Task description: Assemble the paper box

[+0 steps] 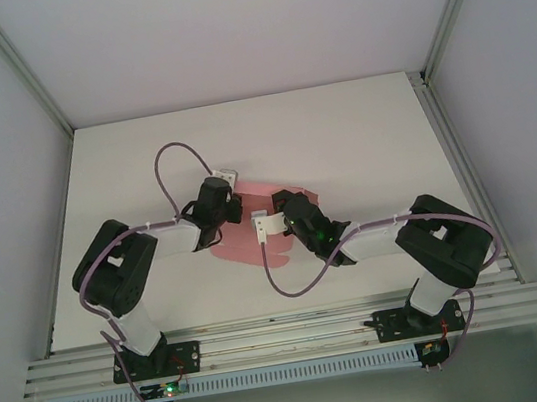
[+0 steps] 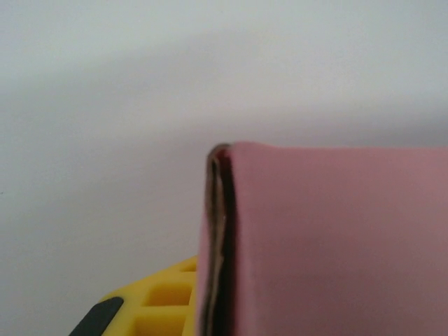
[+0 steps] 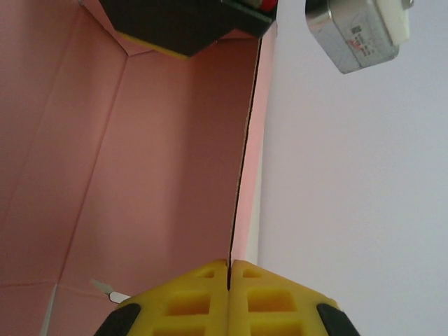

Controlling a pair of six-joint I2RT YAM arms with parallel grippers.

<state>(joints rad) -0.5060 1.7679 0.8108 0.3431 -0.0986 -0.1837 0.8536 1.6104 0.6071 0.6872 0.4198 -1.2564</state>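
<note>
Right end effector (image 3: 229,294) clamped on paper box (image 3: 161,161) edge; left end effector (image 1: 229,210) mostly hidden by fold, grip unclear.

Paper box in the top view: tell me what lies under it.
The pink paper box lies on the white table, which shows all around it. The left gripper and right gripper cover its middle from above, so anything beneath the card there is hidden.
</note>
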